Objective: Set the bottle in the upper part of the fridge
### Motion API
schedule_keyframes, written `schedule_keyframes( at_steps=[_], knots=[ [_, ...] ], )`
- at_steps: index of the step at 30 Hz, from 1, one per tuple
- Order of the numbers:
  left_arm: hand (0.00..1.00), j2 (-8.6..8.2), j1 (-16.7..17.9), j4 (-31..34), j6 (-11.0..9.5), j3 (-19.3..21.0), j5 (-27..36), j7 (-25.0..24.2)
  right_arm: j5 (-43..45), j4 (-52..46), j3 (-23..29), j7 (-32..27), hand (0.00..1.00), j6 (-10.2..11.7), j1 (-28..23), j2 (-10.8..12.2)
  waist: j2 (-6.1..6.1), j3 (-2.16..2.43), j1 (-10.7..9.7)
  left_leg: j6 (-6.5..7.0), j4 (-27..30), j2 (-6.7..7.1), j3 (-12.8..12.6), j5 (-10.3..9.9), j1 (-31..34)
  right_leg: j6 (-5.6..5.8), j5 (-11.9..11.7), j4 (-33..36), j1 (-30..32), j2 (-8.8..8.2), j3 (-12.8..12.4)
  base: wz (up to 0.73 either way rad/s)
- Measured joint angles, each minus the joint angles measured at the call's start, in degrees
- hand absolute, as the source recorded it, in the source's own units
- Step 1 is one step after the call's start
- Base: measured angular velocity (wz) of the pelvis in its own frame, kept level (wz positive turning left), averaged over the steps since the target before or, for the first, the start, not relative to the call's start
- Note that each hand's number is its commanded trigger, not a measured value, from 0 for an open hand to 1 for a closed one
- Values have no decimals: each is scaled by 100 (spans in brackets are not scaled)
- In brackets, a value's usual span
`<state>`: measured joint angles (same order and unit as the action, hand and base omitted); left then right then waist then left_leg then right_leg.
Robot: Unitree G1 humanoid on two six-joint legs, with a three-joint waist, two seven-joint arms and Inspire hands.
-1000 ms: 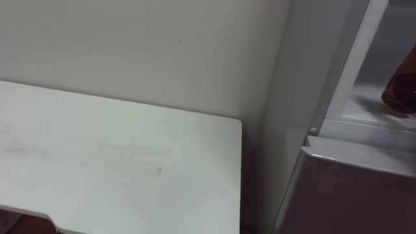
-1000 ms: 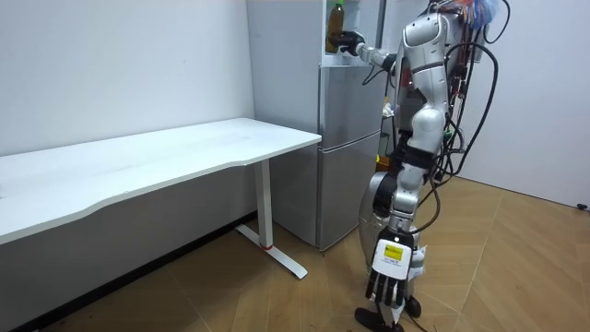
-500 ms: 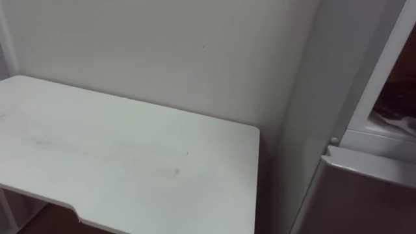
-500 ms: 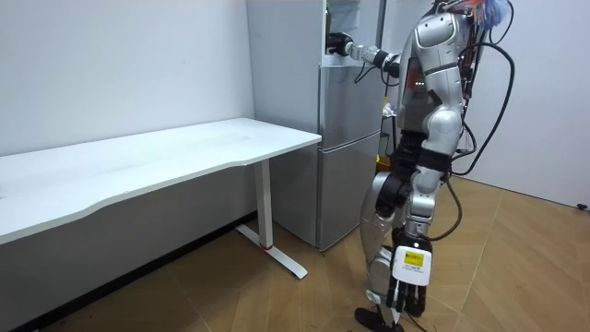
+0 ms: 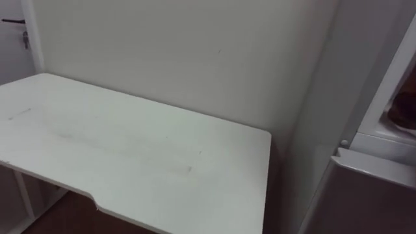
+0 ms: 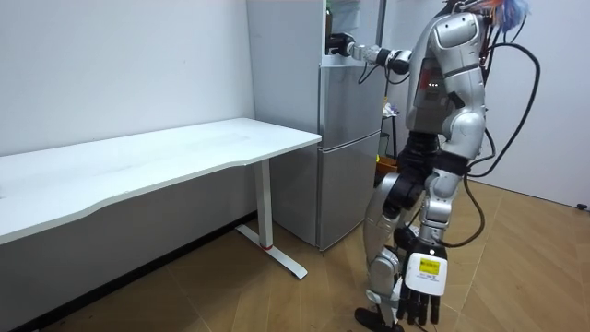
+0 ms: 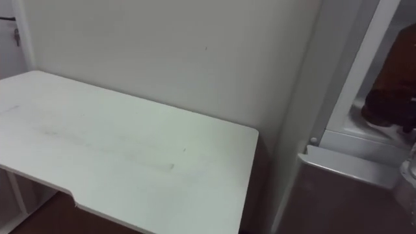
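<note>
Room view, L to R: white table (image 6: 184, 152), then grey fridge (image 6: 346, 148) just beside the table's end, then robot standing in front of the fridge on wood floor (image 6: 277, 304). R arm stretches up to the fridge's upper compartment; right hand (image 6: 341, 43) sits at that compartment's lower edge. Right eye view has this hand as a dark shape against the brown bottle (image 7: 400, 68), inside the upper compartment. Fingers there too blurred, can't tell if they grip the bottle. Left hand (image 6: 426, 293) hangs low by the legs, fingers straight, holding nothing.
</note>
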<state>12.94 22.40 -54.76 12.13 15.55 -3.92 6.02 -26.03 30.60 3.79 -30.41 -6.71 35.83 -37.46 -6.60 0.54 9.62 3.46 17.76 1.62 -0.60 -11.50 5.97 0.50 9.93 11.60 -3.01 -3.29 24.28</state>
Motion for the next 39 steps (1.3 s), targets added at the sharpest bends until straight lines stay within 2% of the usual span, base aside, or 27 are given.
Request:
schedule_keyframes(
  at_steps=[1, 2, 3, 4, 6, 8, 9, 10, 11, 21, 25, 26, 27, 33, 39],
  knots=[
    [0, 0, 6, 66, 22, 0, 0, 0, -40, 22, 0, 20, 100, 6, 0, -29, 14, 4, 19, -2, 26, 0, 7, -1, 34, -15, -10, 0, 14, 3, 0, 0],
    [0, 0, 23, 145, 41, 0, 1, 0, -43, 64, 3, 51, 82, 41, 0, -43, 38, 0, 17, 0, 67, 0, 26, -7, 54, -23, -15, 0, 13, 7, -3, 5],
    [0, 0, 31, 189, 50, -2, 1, 0, -32, 72, 3, 58, 40, 48, 0, -50, 50, -1, 12, 2, 92, 0, 40, -12, 69, -26, -17, 0, 13, 11, -7, 8],
    [0, 2, 33, 252, 59, -4, 1, 0, -6, 82, 1, 61, 26, 62, 0, -54, 74, -1, 4, 2, 123, 4, 74, -17, 94, -32, -23, 0, 17, 20, -22, 8],
    [0, 4, 33, 342, 65, -23, 0, 0, 39, 120, 7, 100, 18, 112, 0, -64, 109, 7, 7, 2, 162, 7, 98, -20, 129, -33, -24, 1, 27, 31, -47, 6],
    [0, 4, 35, 378, 95, -25, -1, -2, 57, 138, 34, 191, 22, 133, -2, -65, 147, 20, 2, -3, 166, 7, 104, -14, 123, -43, -31, 4, 18, 32, -41, 0],
    [0, 4, 39, 390, 117, -24, -2, -2, 57, 149, 34, 219, 16, 133, -4, -66, 152, 22, 2, -3, 166, 7, 104, -13, 114, -43, -31, 6, 12, 33, -40, 0],
    [0, 4, 60, 419, 147, -23, -2, -1, 51, 170, 34, 280, 4, 130, -5, -68, 153, 23, 10, -7, 163, 5, 104, -11, 97, -44, -31, 12, 1, 34, -38, 0],
    [0, 3, 79, 420, 162, -23, -1, -2, 60, 172, 26, 330, 0, 99, -14, -77, 152, 23, 11, -8, 162, 4, 104, -9, 89, -44, -32, 14, -7, 36, -35, 0],
    [0, 5, 162, 420, 173, -18, 4, 0, 85, 198, 25, 404, 0, 39, -101, -109, 119, 18, 12, -9, 160, 5, 115, -7, 39, -50, -35, 6, -75, 36, -34, 1],
    [0, 21, 199, 419, 173, -17, 164, 2, 134, 241, -14, 522, 0, 28, -141, -138, 63, 18, 8, -11, 161, 4, 116, -7, 35, -49, -35, -2, -83, 41, -38, 0],
    [0, 27, 209, 419, 173, -17, 212, 2, 133, 255, -14, 552, 27, 6, -148, -138, 45, 17, 11, -11, 161, 4, 116, -7, 29, -49, -35, -4, -91, 42, -40, 0],
    [0, 28, 215, 418, 173, -16, 212, 0, 139, 257, -14, 554, 100, -19, -151, -140, 37, 16, 11, -11, 161, 4, 116, -7, 27, -49, -35, -4, -94, 42, -40, 0],
    [0, 78, 258, 416, 160, -16, 218, -25, 159, 275, -23, 722, 100, -34, -172, -161, 20, 12, 9, -11, 165, 4, 116, -8, 17, -48, -35, -2, -100, 54, -123, 0],
    [0, 132, 340, 419, 155, -72, 215, -46, 348, 206, -254, 1011, 100, -37, -221, -265, 31, 9, 2, -8, 160, -1, 103, -12, -13, -35, -27, 1, -98, 87, -379, -1]
  ],
)
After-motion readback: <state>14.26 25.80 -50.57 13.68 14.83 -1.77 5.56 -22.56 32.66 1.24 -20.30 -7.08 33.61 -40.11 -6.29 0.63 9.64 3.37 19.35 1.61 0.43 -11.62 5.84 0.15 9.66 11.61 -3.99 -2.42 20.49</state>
